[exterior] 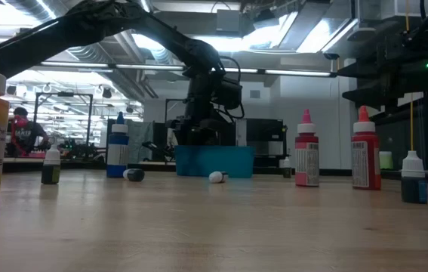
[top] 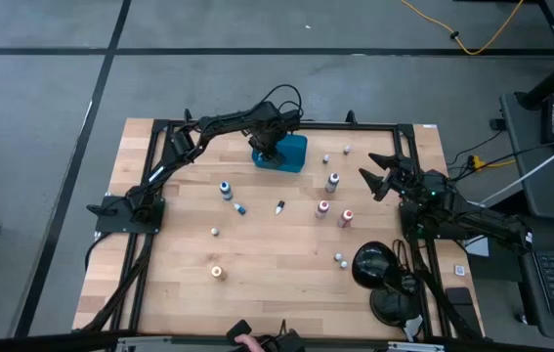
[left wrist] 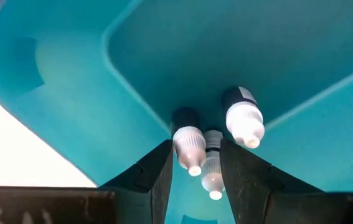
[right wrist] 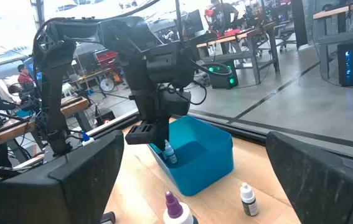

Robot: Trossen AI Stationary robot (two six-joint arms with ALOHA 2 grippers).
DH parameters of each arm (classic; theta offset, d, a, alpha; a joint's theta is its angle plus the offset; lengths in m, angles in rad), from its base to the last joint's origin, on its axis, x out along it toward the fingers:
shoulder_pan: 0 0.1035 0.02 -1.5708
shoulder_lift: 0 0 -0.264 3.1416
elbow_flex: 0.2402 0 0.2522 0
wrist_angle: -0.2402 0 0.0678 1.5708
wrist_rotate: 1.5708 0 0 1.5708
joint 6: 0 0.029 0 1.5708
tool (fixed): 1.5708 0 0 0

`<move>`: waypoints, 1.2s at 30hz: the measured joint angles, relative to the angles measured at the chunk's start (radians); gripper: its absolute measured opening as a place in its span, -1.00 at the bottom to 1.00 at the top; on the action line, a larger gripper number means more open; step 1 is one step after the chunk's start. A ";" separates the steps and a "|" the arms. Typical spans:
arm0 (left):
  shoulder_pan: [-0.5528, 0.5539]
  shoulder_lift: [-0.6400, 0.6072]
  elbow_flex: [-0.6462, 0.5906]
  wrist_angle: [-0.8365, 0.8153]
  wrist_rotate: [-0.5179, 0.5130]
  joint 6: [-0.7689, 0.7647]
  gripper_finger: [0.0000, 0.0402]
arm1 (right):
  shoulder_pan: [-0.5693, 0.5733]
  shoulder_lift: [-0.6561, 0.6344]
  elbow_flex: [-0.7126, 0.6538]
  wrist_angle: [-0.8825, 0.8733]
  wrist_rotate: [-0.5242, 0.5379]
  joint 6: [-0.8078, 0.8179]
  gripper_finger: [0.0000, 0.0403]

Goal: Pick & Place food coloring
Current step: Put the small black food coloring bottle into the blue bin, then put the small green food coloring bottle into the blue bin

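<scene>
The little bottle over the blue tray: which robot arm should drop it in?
Left. The left gripper is part open over small bottles inside the blue tray; the right gripper waits open, far aside.

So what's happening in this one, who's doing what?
The left gripper is reaching down into the teal tray at the table's far edge with nothing held between its fingers; three small white-capped bottles already lie inside. About a dozen food coloring bottles remain scattered over the wooden table. The right gripper waits open by the right edge.
</scene>
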 joint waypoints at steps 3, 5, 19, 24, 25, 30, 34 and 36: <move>0.001 -0.019 0.000 -0.002 -0.017 0.005 -0.36 | 0.000 0.000 0.000 0.000 0.000 0.000 0.95; 0.003 -0.039 0.000 -0.001 -0.044 0.007 -0.36 | 0.000 0.000 0.000 0.000 0.000 0.000 0.95; -0.030 -0.211 0.000 0.000 -0.096 0.039 -0.30 | 0.000 0.000 0.000 0.000 0.000 0.000 0.95; -0.099 -0.290 0.000 -0.015 -0.106 0.052 -0.08 | 0.000 0.000 0.000 0.000 0.000 0.000 0.95; -0.113 -0.308 0.000 -0.030 -0.106 0.052 -0.03 | 0.000 0.000 0.000 0.000 0.000 0.000 0.95; -0.189 -0.392 0.000 -0.166 -0.118 0.013 0.20 | 0.000 0.000 0.000 0.000 0.000 0.000 0.95; -0.273 -0.450 0.000 -0.245 -0.121 0.038 0.26 | 0.000 0.000 0.000 0.000 0.000 0.000 0.95; -0.324 -0.476 0.000 -0.235 -0.119 0.053 0.26 | 0.000 0.000 0.000 0.000 0.000 0.000 0.95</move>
